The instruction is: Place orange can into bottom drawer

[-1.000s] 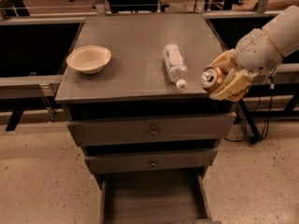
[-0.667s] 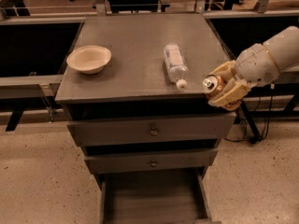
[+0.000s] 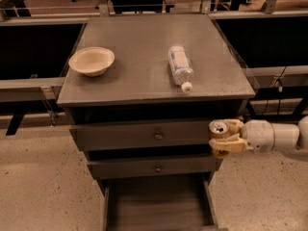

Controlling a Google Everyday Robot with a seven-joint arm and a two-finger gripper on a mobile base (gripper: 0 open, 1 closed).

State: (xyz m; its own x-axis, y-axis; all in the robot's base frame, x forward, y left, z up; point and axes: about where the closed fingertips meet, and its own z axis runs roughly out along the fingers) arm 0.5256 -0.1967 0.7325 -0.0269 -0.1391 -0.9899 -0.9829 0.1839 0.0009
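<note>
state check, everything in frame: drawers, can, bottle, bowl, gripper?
top drawer: shut.
middle drawer: shut.
bottom drawer: pulled open, nothing visible inside.
gripper: shut on the orange can, at the right end of the top drawer's front.
orange can: held in the air, silver top up, not in any drawer.
water bottle: lying on its side on the cabinet top, cap on.
bowl: upright, empty.

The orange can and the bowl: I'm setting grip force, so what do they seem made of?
The orange can, held in the gripper beside the top drawer, looks like thin metal: shiny silver top. The bowl looks like matte pale paper or fibre, perhaps plastic.
</note>
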